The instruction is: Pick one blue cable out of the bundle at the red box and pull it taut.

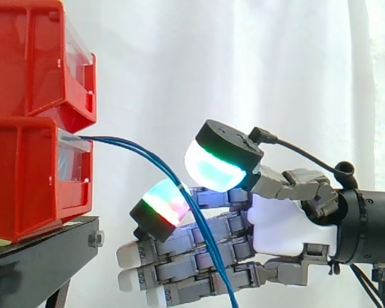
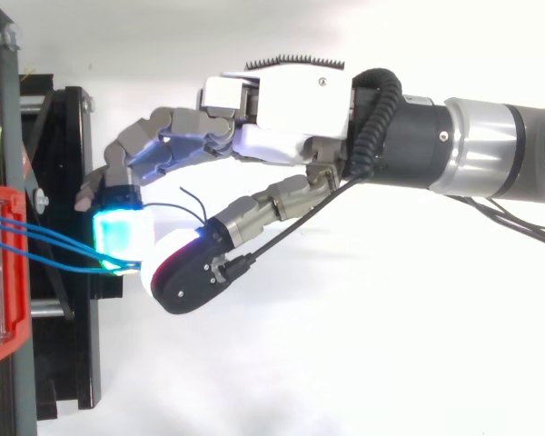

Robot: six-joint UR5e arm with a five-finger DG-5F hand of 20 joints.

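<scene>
Two or three thin blue cables (image 1: 135, 149) leave the front of the lower red box (image 1: 25, 179) and sag down to the right, past the bottom of the side view. From above, the cables (image 2: 45, 241) run from the red box (image 2: 0, 272) to the hand (image 2: 291, 100). The hand (image 1: 276, 224) reaches in from the right, a little way out from the box. One curled finger's glowing pad (image 1: 162, 204) and the thumb's glowing pad (image 1: 212, 170) are still apart, close to the cables. The other fingers lie straight below, with the cables hanging slack in front of them.
A second red bin (image 1: 25, 58) is stacked on the lower box. Both rest on the black stand (image 1: 45, 247), whose frame (image 2: 73, 182) juts out under the fingertips. A white curtain hangs behind, and open space lies to the right of the stand.
</scene>
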